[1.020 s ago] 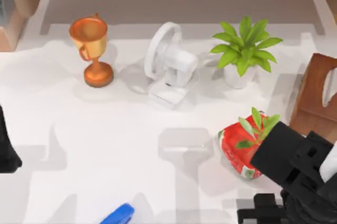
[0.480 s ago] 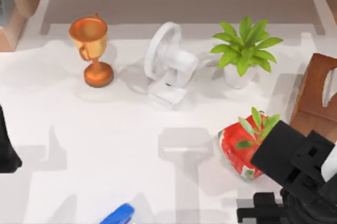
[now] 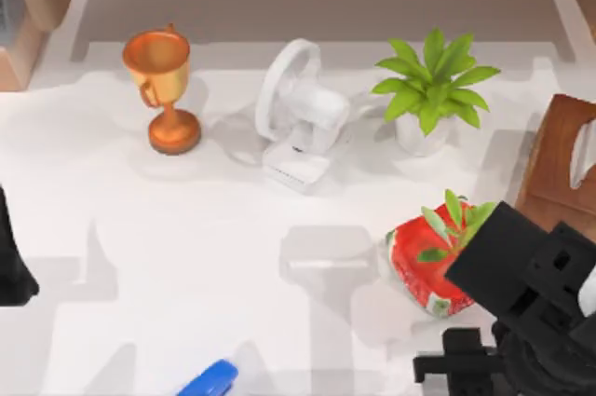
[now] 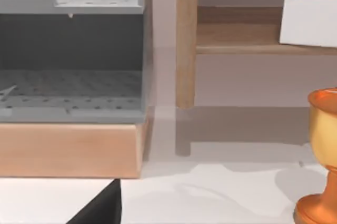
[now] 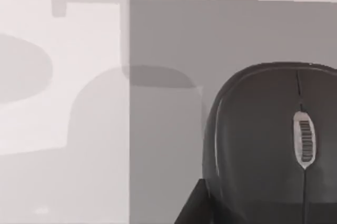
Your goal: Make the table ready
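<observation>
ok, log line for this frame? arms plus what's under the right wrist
left arm: parked, table left edge | right arm: front right, beside red pot | right wrist camera: dark mouse on grey mat

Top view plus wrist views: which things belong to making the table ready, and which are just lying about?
Likely in the job: table, black mouse on grey mat, right end effector at the table's lower right.
Lying about: trophy, white fan, green plant, red pot, blue item; left arm parked at left edge.
</observation>
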